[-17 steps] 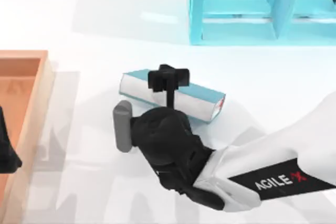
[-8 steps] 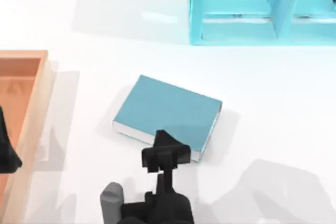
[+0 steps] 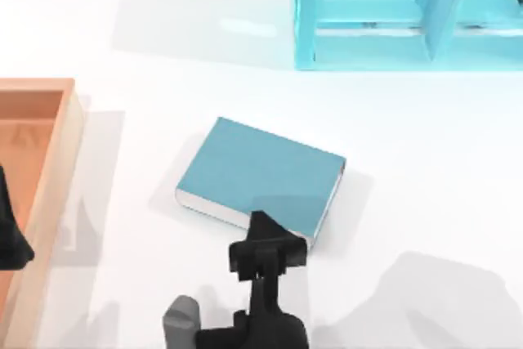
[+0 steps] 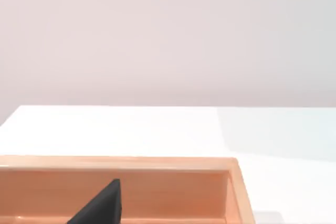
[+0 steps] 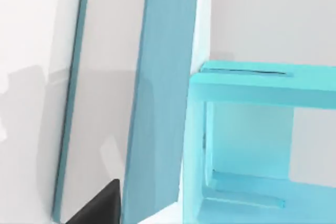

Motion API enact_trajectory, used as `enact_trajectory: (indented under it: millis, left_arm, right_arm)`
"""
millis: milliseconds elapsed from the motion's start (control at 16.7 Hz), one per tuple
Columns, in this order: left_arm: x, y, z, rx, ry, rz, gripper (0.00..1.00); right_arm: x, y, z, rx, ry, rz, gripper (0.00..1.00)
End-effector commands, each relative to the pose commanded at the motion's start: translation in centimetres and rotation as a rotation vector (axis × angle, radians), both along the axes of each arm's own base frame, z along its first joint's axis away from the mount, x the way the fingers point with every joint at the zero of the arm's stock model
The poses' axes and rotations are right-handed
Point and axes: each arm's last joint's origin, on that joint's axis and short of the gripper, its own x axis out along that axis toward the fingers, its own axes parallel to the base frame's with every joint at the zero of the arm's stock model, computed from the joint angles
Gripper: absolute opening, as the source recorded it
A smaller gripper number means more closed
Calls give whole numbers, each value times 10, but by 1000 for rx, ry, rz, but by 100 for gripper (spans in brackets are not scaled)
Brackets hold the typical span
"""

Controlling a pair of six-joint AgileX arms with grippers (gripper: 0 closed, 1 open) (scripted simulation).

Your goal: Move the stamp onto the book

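Lighting bright and even across all three views. Table near white, close to washed out. Soft grey shadows lie on it: one beside the book on its right and near edges, broad faint ones at the lower right and beside the tray. A darker patch falls on the book's near corner. No glare. Edges slightly soft throughout; no distortion seen.

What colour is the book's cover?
Plain teal-blue, with white page edges; the book shows best in the top view.
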Motion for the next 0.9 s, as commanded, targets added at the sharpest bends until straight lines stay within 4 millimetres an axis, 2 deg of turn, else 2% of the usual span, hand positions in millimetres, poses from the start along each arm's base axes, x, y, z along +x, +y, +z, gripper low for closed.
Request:
enact_trajectory:
  millis: [120, 240, 360, 540, 720, 900]
  left_arm:
    - [0, 0, 0, 0, 0, 0, 100]
    - [0, 0, 0, 0, 0, 0, 100]
    - [0, 0, 0, 0, 0, 0, 100]
    - [0, 0, 0, 0, 0, 0, 100]
    - [0, 0, 0, 0, 0, 0, 100]
    - [0, 0, 0, 0, 0, 0, 100]
  right_arm:
    - [12, -15, 5, 45, 15, -42, 100]
    - [31, -42, 14, 124, 45, -115, 100]
    - [51, -83, 21, 226, 93, -211, 100]
    - [70, -161, 21, 415, 171, -409, 100]
    - [68, -225, 29, 699, 166, -561, 100]
    - [55, -263, 57, 1087, 58, -523, 100]
